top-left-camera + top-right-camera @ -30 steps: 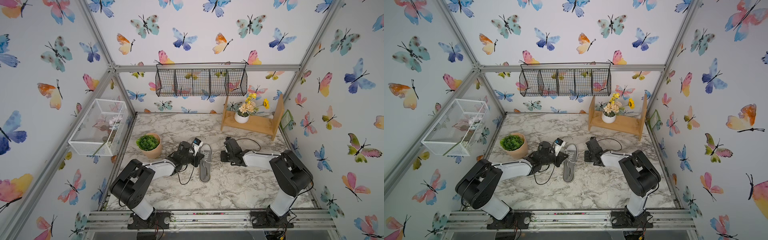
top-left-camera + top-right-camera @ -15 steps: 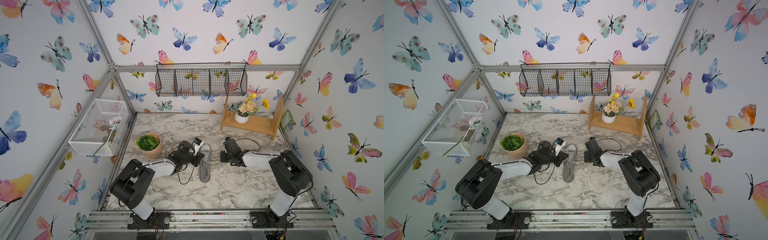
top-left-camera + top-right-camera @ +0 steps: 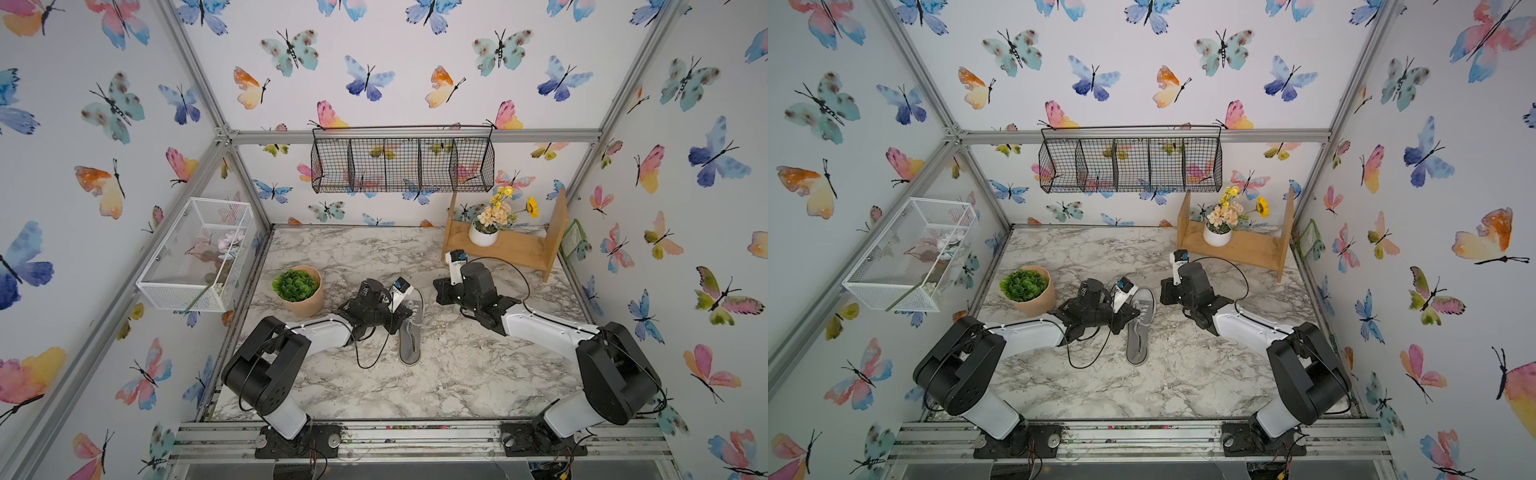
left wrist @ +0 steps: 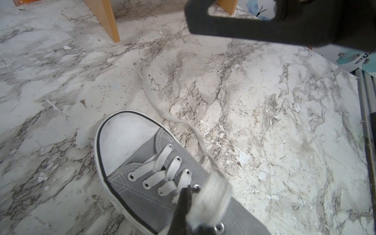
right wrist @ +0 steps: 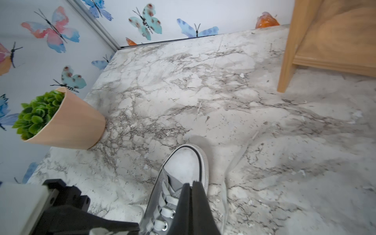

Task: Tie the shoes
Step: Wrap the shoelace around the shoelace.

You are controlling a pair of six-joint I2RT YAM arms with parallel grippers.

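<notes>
Step, both top views: lace gathering, by the look of it, with no bow formed. The grey sneaker (image 3: pixel 410 332) (image 3: pixel 1139 332) lies flat near the middle of the marble table (image 3: pixel 457 382), toe toward the back wall, heel toward the robot.
Left gripper, top views: the left gripper (image 3: pixel 405 308) sits over the sneaker's lacing, reaching in from the side of the potted plant (image 3: pixel 297 291).
Right gripper, top views: the right gripper (image 3: pixel 437 291) hangs just beside the toe on the opposite side, apart from the canvas.
Left wrist view: the left gripper (image 4: pixel 188 193) is closed, pinching a bunched lace (image 4: pixel 211 195) above the upper eyelets. From that pinch the free end trails over the table past the white toe cap (image 4: pixel 126 140).
Right wrist view: the right gripper (image 5: pixel 192 184) has its fingers pressed together, with nothing visible between them. The toe cap shows just beyond the tips. The trailing lace (image 5: pixel 237 160) lies on the table beside them; whether they touch cannot be told.
Next move: this likely calls for the right gripper to part its fingers, lower onto a strand and pinch it without shoving the sneaker. Pale lace on pale marble makes that hard to aim.
</notes>
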